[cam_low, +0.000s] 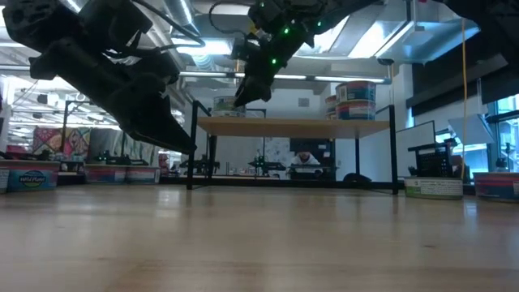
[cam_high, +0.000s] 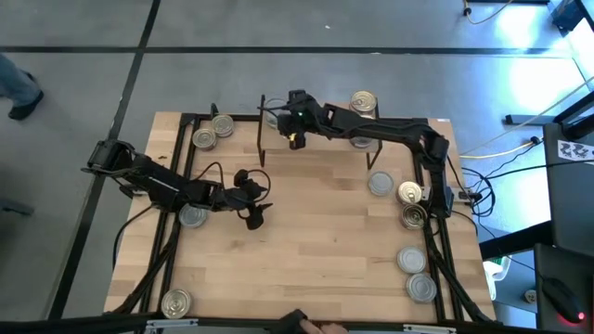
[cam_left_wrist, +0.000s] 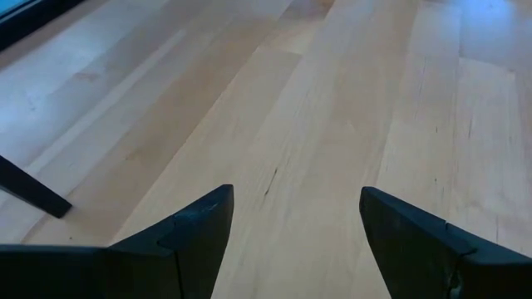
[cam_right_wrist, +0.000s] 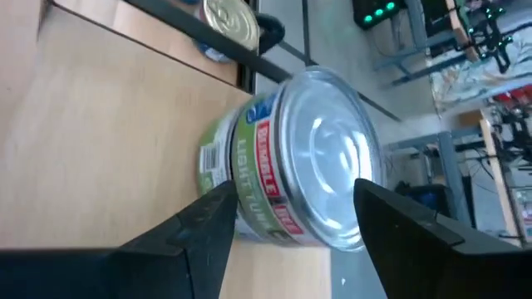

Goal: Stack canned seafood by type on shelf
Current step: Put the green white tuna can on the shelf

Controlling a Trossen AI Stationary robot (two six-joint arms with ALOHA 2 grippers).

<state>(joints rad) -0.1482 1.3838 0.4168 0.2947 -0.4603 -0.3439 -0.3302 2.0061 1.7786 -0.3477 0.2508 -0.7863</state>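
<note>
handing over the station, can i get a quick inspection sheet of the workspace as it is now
surface: light wood table, bare in the middle
job's things: shelf at the far edge with a can stack on its right; loose cans along the right edge, some at left
clutter: nothing seen
grippers: right gripper empty, part open beside a silver-topped tuna can on the shelf; left gripper open over bare table
cables: bundle off the right edge
surroundings: grey floor, lab benches behind

Wooden table point(cam_high: 316, 241) bears shelf point(cam_high: 316, 139) and scattered cans point(cam_high: 422, 287).
</note>
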